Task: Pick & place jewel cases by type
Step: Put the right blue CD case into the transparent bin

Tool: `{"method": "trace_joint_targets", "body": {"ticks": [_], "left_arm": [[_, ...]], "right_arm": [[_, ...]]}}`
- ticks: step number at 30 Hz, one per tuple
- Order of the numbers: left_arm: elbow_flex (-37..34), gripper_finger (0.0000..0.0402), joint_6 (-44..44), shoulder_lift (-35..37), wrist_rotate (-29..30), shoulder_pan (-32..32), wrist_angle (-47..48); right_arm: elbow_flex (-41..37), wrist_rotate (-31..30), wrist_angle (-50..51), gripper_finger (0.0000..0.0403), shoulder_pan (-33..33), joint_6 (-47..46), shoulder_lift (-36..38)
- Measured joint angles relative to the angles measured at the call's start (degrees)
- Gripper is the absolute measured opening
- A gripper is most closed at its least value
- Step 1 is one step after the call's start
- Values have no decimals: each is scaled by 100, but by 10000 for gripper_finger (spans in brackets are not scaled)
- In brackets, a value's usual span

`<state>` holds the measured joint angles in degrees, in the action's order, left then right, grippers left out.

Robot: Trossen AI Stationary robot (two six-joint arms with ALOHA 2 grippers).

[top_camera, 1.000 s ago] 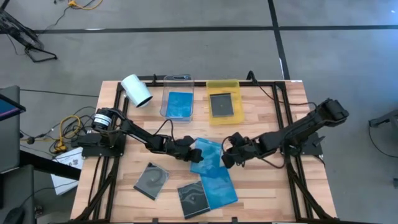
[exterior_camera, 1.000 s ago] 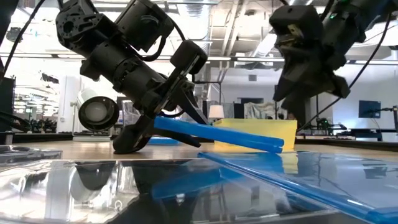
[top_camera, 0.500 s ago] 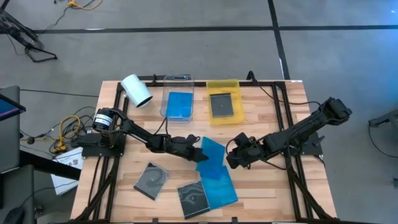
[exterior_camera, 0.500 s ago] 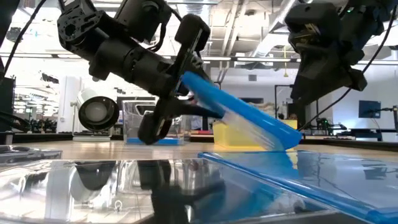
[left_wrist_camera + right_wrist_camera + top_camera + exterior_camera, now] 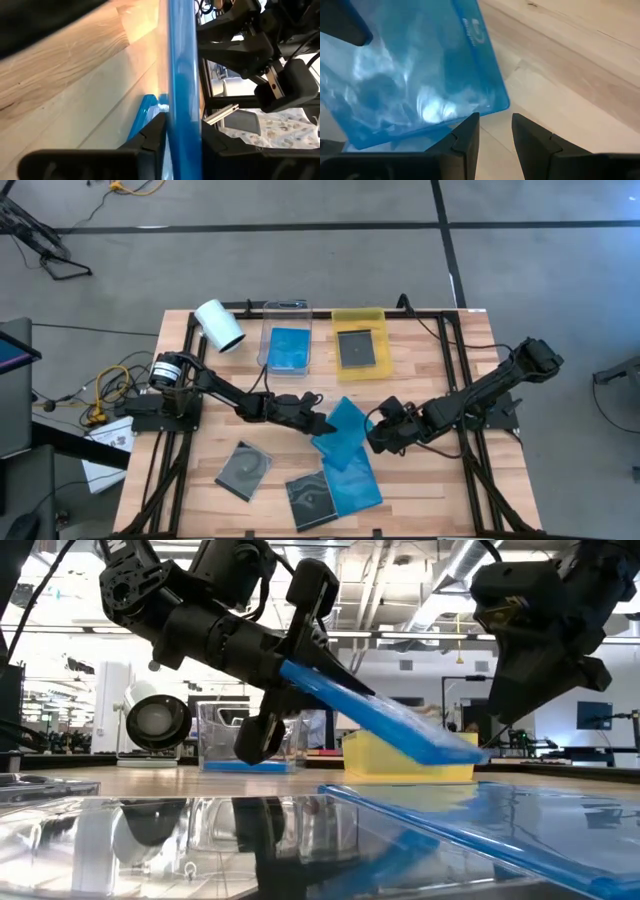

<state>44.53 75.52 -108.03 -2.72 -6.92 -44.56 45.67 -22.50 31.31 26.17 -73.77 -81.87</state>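
Your left claw (image 5: 312,420) is clamped on the edge of a blue case (image 5: 343,431) and holds it tilted above the worktop (image 5: 420,490) near its middle. The case's low corner is close to your right claw (image 5: 374,437), whose fingers stand a little apart with nothing between them. Under the raised case lies another blue case (image 5: 352,482), with two grey cases (image 5: 312,500) to its left.

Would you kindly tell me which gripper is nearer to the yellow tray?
Right. The right gripper sits just in front of the yellow tray; the left gripper, shut on the blue jewel case, is farther.
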Motion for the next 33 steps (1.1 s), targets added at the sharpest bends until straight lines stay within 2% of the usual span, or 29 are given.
{"method": "trace_joint_targets", "body": {"ticks": [9, 24, 33], "left_arm": [[4, 18, -87, 7, 2, -2, 2], [4, 17, -104, 15, -121, 127, -495], [13, 18, -98, 24, -190, 302, -771]], "right_arm": [[0, -11, 167, 108, 0, -88, 0], [0, -22, 285, 108, 73, -175, 2], [0, -254, 579, 108, 731, -1158, 24]]}}
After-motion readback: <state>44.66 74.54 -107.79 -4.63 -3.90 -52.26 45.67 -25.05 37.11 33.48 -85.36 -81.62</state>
